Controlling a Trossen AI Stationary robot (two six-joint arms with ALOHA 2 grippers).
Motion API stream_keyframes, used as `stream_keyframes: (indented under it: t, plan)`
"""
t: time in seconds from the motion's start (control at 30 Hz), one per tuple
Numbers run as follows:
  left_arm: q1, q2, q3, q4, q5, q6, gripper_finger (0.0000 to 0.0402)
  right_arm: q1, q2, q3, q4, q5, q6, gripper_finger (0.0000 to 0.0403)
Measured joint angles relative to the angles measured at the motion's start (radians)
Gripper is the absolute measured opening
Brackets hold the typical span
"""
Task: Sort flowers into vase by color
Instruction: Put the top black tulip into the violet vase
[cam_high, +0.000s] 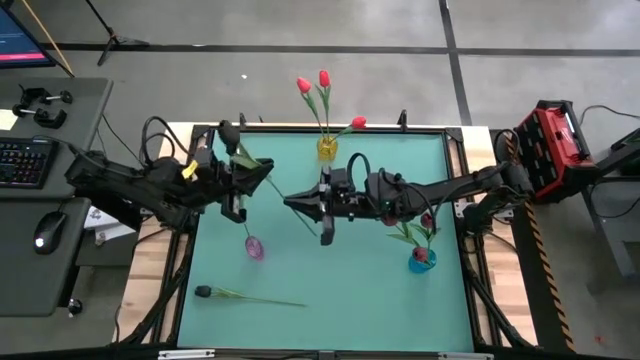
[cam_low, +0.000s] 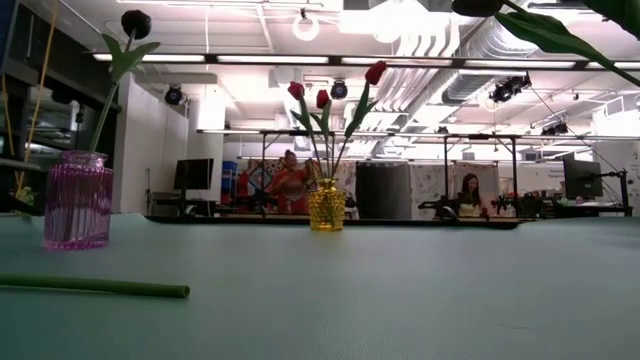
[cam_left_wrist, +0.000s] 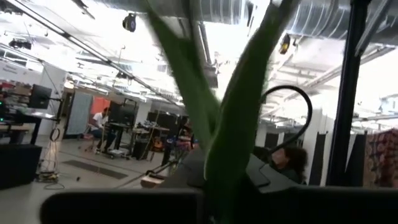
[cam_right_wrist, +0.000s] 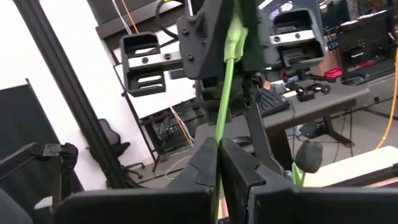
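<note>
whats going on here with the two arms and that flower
Both arms are holding one dark-headed tulip above the middle of the table. The right gripper is shut on its stem, and the left gripper has closed on it nearer the bud. Red tulips stand in the yellow vase; another dark tulip lies on the table.

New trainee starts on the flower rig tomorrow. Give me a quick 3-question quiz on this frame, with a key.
1. True or false: the yellow vase holds three red tulips.
2. The loose dark-headed flower on the teal mat is: A) lying flat, B) standing upright, C) hanging in the air.
3. Short answer: what is the right gripper shut on?

Key: 1. True. 2. A. 3. A green stem, held in the air over the middle of the mat.
</note>
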Motion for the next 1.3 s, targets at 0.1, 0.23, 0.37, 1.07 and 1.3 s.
stream_keyframes:
  t: [0.1, 0.23, 0.37, 1.07, 1.3]
  plan:
    - [0.0, -0.032, 0.0, -0.062, 0.001, 0.001, 0.0011, -0.002, 0.0, 0.0, -0.005, 0.003, 0.003, 0.0003]
    - [-0.003, -0.075, 0.0, -0.132, -0.006, -0.005, 0.0003, -0.013, -0.008, 0.001, -0.03, -0.007, 0.026, 0.0044]
    - [-0.009, -0.102, 0.0, -0.154, -0.012, -0.003, 0.0001, -0.017, -0.046, 0.001, -0.041, -0.012, 0.028, 0.0133]
    - [-0.297, -0.176, 0.06, -0.866, -0.045, -0.216, 0.0, -0.027, -0.395, 0.001, -0.477, 0.198, -0.02, 0.0389]
    - [-0.381, -0.176, 0.06, -1.091, -0.306, -0.329, 0.0, -0.027, -0.381, 0.0, -0.506, 0.21, -0.019, 0.0387]
